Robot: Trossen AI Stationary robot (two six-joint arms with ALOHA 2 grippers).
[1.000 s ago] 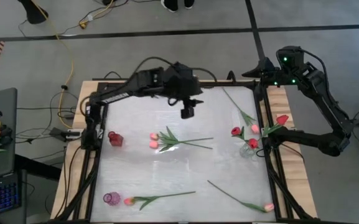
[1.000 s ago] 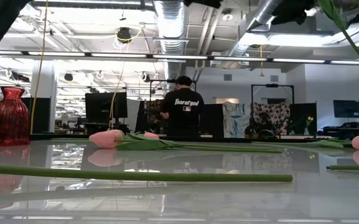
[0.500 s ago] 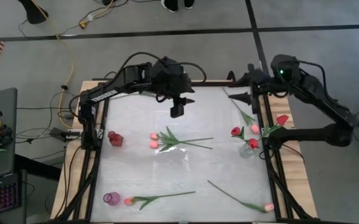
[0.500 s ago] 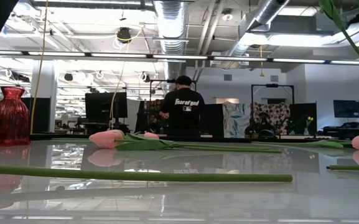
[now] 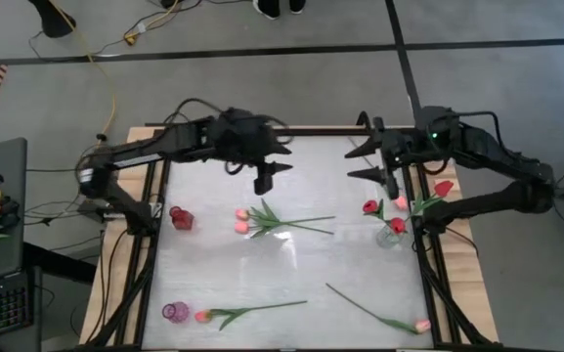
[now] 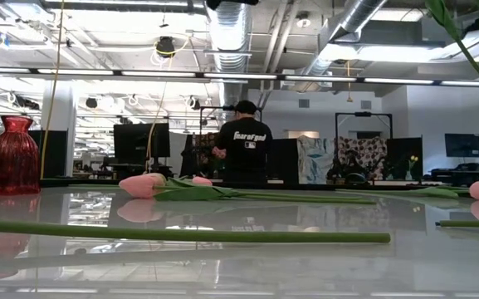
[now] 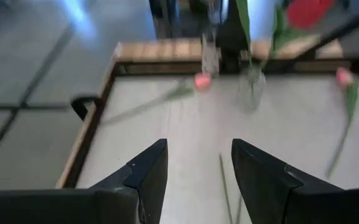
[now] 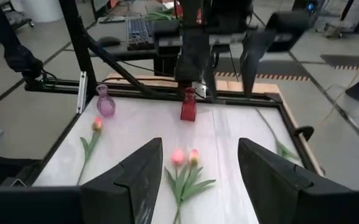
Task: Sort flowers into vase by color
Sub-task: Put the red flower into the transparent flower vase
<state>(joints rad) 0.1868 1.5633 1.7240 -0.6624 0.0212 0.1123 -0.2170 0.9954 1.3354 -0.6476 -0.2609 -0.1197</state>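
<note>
Left hand (image 5: 265, 177) hangs above the far middle of the white-topped desk (image 5: 291, 264), fingers (image 7: 147, 177) spread, nothing between them. Right hand (image 5: 374, 161) hangs above the far right corner of the desk, fingers (image 8: 139, 174) spread, also empty.

Flowers, artificial tulips with thin green stems:
- Two pale-pink tulips (image 5: 242, 220) lie side by side at desk centre, buds toward the left side, stems running right. The low view shows them flat on the surface (image 6: 144, 184).
- One pink tulip (image 5: 203, 316) lies near the front left edge, bud just beside the small purple glass vase (image 5: 174, 312).
- One pink tulip (image 5: 421, 325) lies at the front right corner, stem slanting back toward the centre.
- One pink tulip (image 5: 400, 202) lies along the right side, stem running to the far edge.
- Red tulips (image 5: 370, 206) stand in the clear glass vase (image 5: 389, 236) at the right edge.

The red glass vase (image 5: 180, 217) stands at the left side, with no flower in it. A person in a dark shirt (image 6: 246, 149) stands in the room beyond the desk.
</note>
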